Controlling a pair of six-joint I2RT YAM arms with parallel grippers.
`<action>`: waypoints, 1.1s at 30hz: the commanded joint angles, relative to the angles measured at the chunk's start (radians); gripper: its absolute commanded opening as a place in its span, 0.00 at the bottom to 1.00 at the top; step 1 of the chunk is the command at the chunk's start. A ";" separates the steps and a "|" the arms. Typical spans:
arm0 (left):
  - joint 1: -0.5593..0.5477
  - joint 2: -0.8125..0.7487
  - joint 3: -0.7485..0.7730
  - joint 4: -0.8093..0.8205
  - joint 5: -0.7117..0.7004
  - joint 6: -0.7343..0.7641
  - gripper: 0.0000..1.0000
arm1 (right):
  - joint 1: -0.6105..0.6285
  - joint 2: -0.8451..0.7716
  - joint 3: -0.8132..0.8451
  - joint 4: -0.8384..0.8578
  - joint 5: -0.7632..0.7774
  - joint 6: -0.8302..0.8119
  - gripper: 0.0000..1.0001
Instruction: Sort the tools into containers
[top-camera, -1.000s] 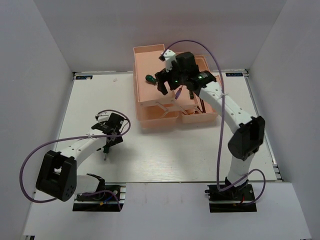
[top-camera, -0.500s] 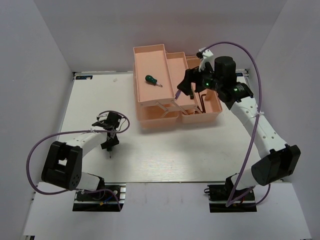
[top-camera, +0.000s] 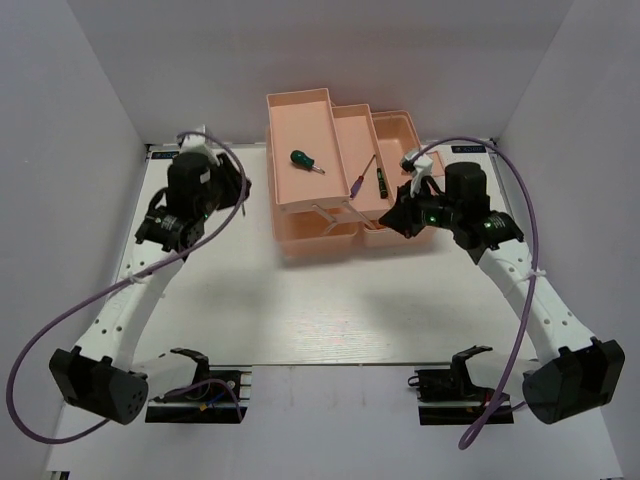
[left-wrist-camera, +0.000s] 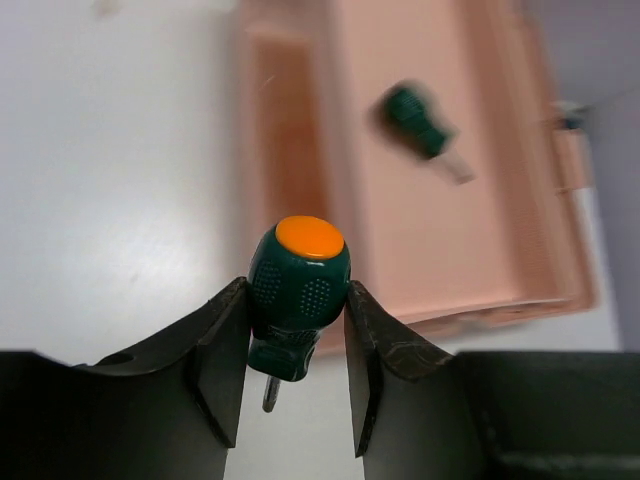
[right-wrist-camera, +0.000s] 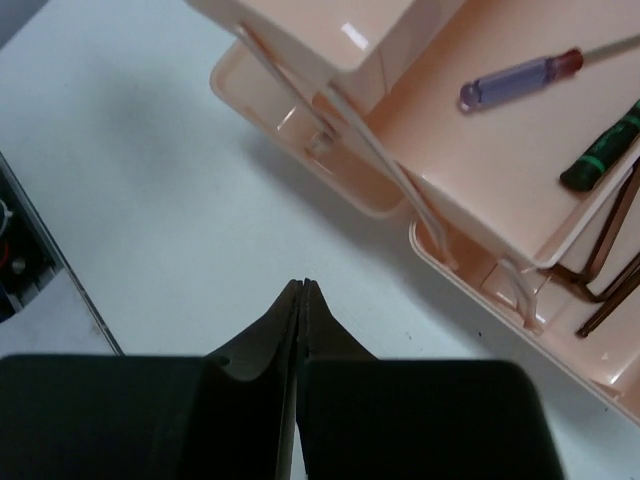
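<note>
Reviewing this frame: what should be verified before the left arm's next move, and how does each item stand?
1. Grip: left gripper shut on the stubby green-handled, orange-capped screwdriver: ok.
2. Target: far-left salmon-pink plastic toolbox tray open, bare floor beside the other green stubby screwdriver: ok.
3. Position: left gripper above that tray: not ok, it hangs over the white table, left of the toolbox.
4. Path: right gripper shut, empty, away from that tray: ok.
5. Grip firmness: cannot tell.

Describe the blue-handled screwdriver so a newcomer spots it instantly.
Find the pink toolbox, then its middle tray. Two slim tools lie there: the blue-handled screwdriver has a translucent violet-blue handle, the neighbouring screwdriver a dark green one.
</note>
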 joint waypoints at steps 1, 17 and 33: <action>-0.010 0.087 0.161 0.126 0.194 0.052 0.00 | -0.011 -0.042 -0.070 0.000 -0.023 -0.046 0.00; -0.037 0.615 0.588 0.184 0.420 0.040 0.53 | -0.022 -0.103 -0.233 -0.017 -0.331 -0.406 0.72; -0.056 0.252 0.517 0.068 0.276 0.089 0.62 | 0.215 0.249 -0.026 0.091 -0.241 -0.855 0.72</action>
